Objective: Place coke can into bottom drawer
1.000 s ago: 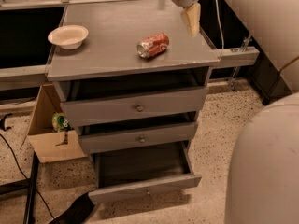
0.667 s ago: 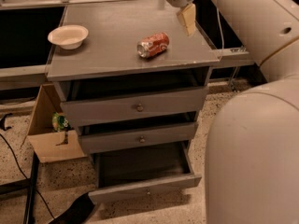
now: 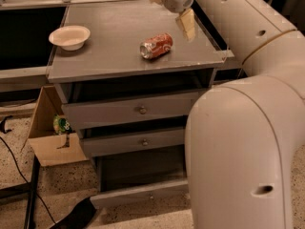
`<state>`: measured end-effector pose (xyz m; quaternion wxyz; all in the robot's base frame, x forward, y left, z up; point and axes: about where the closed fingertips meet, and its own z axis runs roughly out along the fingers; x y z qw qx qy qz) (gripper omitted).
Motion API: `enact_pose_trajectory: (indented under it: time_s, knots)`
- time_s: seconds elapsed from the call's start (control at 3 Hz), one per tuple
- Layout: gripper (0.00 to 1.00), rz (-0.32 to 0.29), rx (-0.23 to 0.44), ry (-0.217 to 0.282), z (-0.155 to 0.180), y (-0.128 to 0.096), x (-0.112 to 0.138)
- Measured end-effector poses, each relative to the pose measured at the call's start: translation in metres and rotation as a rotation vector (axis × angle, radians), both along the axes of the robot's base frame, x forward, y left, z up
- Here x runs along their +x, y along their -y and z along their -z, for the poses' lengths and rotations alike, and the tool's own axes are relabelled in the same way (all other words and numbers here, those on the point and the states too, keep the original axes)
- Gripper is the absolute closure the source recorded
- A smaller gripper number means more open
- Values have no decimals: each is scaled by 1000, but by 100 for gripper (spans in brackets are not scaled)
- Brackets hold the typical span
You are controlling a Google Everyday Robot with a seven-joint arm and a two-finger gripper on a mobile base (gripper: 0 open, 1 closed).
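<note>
Red coke can (image 3: 156, 46) lies loose on the cabinet top (image 3: 109, 42), so bring your gripper (image 3: 181, 13), up behind it, down to grab it; that claw is open.

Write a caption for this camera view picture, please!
Gripper hovers just beyond the tipped-over coke can; bottom drawer stands open.

From my station I see a grey three-drawer cabinet (image 3: 114, 56) standing on a pale speckled terrazzo floor (image 3: 19, 175). An open brown cardboard box (image 3: 50, 149) sits just beside its left side, and a dark recess (image 3: 24, 37) lies behind. The gripper (image 3: 177, 6) hangs over the cabinet's back right.
</note>
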<state>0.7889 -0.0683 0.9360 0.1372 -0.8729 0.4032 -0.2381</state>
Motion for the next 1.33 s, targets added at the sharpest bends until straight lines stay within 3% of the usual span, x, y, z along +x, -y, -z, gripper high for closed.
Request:
enact_pose_trajectory:
  time_s: [1.33]
  knots:
    - [0, -46, -28, -87, 42, -28, 7]
